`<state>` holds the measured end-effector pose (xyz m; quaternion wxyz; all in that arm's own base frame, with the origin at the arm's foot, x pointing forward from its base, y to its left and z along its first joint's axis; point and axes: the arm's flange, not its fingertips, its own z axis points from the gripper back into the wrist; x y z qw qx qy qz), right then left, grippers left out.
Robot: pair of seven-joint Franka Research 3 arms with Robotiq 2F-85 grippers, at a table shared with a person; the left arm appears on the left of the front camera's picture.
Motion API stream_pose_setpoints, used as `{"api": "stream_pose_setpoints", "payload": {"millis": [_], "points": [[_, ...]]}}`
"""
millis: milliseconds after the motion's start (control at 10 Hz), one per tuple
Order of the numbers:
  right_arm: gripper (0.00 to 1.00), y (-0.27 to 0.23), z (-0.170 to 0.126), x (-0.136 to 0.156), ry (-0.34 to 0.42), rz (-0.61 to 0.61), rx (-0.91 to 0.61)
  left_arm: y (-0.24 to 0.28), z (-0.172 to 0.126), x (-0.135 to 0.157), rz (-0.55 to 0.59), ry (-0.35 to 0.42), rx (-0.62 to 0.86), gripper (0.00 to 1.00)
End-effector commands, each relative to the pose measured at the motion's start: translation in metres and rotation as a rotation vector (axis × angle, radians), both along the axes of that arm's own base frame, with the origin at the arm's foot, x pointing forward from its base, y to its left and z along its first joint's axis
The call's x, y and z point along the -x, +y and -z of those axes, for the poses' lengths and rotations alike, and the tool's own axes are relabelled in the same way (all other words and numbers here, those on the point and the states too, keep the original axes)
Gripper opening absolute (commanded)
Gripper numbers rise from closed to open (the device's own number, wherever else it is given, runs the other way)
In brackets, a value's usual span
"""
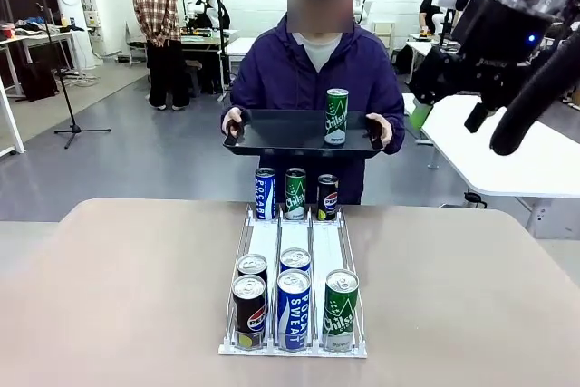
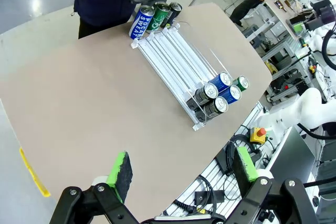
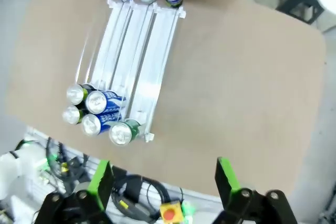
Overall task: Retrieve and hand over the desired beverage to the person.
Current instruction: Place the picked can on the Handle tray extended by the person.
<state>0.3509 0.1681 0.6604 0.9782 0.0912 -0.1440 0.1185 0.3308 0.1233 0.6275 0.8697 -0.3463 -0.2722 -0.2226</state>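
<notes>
Showing the can (image 1: 336, 117) upright on the person's (image 1: 308, 74) tray (image 1: 281, 129), beyond the counter's (image 1: 453, 296) far edge. Hovering above with left pincer (image 2: 183, 166) and right pincer (image 3: 163, 179) spread, empty. Apparently finishing handover; next, backing away.

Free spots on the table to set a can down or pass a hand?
Tabletop left and right of the rack is bare. Rack's mid lanes are free between can groups. Crowded: five cans at its near end, three cans at the far end.
</notes>
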Motion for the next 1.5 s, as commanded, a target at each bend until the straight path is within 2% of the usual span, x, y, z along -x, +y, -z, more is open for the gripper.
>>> {"api": "stream_pose_setpoints", "payload": {"millis": [0,800,900,1000,1100,1200,1300,1400], "points": [[1.0,0.001,-0.005,-0.003,-0.002,-0.005,-0.001,0.002,-0.001,0.001,0.016,-0.014,0.009,1.0],[1.0,0.001,-0.004,-0.001,-0.008,-0.002,-0.001,0.002,-0.001,0.001,0.016,-0.014,0.009,1.0],[1.0,-0.032,-0.007,0.024,-0.001,-0.215,-0.055,0.002,-0.001,0.001,0.016,-0.014,0.009,1.0],[1.0,-0.077,-0.007,0.043,-0.078,-0.323,-0.123,0.002,-0.001,0.001,0.016,-0.014,0.009,1.0],[1.0,-0.113,-0.007,0.057,-0.138,-0.322,-0.178,0.002,-0.001,0.001,0.016,-0.014,0.009,1.0],[1.0,-0.15,-0.011,0.064,-0.21,-0.359,-0.251,0.002,-0.001,0.001,0.016,-0.014,0.009,1.0],[1.0,-0.185,-0.012,0.067,-0.267,-0.344,-0.347,0.002,-0.001,0.001,0.016,-0.014,0.009,1.0],[1.0,-0.214,-0.009,0.076,-0.292,-0.332,-0.407,0.002,-0.001,0.001,0.016,-0.014,0.009,1.0]]}}
